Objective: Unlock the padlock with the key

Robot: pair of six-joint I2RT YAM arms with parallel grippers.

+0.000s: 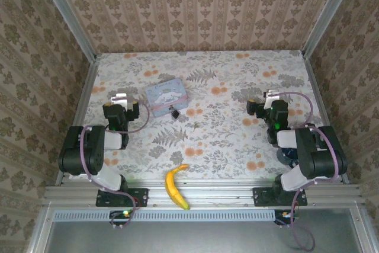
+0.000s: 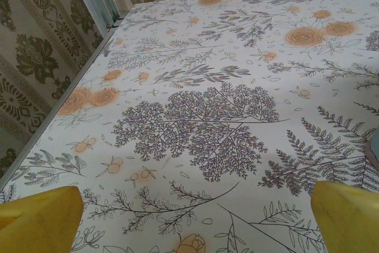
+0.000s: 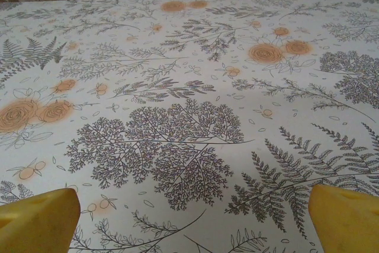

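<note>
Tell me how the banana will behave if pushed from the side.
The banana is curved, so it would probably pivot rather than slide straight. Its skin looks smooth and rounded, so a pinch might slip. Its near end lies on the metal rail, where it may catch.

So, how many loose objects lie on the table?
4: a pale blue tin left of centre, a padlock beside its near edge, a banana at the near edge of the table, a dark blue object partly hidden under the right arm. Something smaller may be hidden.

Blue tin centre-left; banana at near edge.
</note>
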